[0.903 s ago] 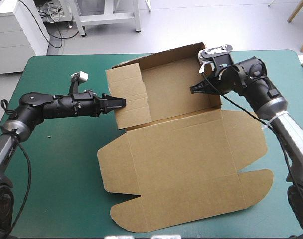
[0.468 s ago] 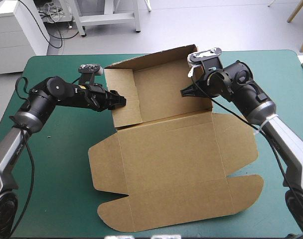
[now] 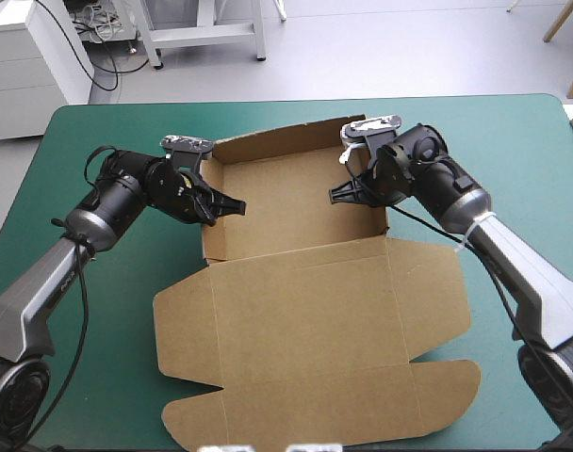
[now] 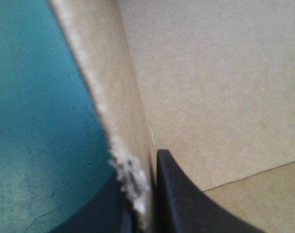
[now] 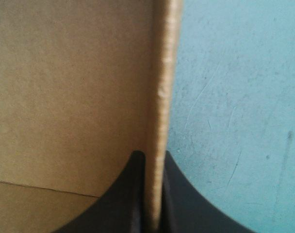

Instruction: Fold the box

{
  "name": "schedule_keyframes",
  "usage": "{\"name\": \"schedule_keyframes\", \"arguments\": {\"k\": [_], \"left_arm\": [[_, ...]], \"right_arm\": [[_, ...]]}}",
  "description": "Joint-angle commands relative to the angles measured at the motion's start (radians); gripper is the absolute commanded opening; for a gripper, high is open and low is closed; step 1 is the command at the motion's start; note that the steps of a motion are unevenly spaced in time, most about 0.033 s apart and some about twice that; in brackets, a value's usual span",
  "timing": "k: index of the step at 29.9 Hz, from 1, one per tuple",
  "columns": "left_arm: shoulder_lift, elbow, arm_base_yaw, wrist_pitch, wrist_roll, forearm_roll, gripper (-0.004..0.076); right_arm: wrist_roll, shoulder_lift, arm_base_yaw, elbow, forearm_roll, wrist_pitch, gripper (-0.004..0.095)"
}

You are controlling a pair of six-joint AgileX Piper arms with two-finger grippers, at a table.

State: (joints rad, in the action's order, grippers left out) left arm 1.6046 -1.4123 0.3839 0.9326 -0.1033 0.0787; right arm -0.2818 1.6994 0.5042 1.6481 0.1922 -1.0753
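The brown box lies mid-table with its tray part at the far side, where the back and both side walls stand raised. Its lid lies flat toward the front, with rounded flaps. My left gripper is shut on the top edge of the box's left wall. In the left wrist view the frayed board edge sits between the black fingers of the left gripper. My right gripper is shut on the right wall. In the right wrist view that wall edge runs straight out from between the fingers of the right gripper.
The teal-green cover shows on both sides of the box and beyond its back wall. The lid's front flaps reach close to the table's front edge.
The left wall has swung up from a slant to upright and my left gripper has closed on it. My right gripper and the whole box have shifted leftward.
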Motion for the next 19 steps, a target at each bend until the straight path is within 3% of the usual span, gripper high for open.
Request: {"name": "schedule_keyframes", "arguments": {"k": [1,10,19], "left_arm": [[-0.009,-0.040,0.018,-0.031,0.014,0.008,-0.0008],[0.123,-0.123,0.016,-0.001,-0.026,-0.079,-0.0008],[0.326,-0.232,0.015,0.105,-0.027,-0.034,-0.0008]], "right_arm": [[0.014,0.004,0.011,0.028,-0.044,0.056,-0.0020],[0.063,0.128,-0.061,0.028,-0.129,0.060,-0.0020],[0.101,0.215,-0.130,0.030,-0.153,0.055,-0.0020]]}}
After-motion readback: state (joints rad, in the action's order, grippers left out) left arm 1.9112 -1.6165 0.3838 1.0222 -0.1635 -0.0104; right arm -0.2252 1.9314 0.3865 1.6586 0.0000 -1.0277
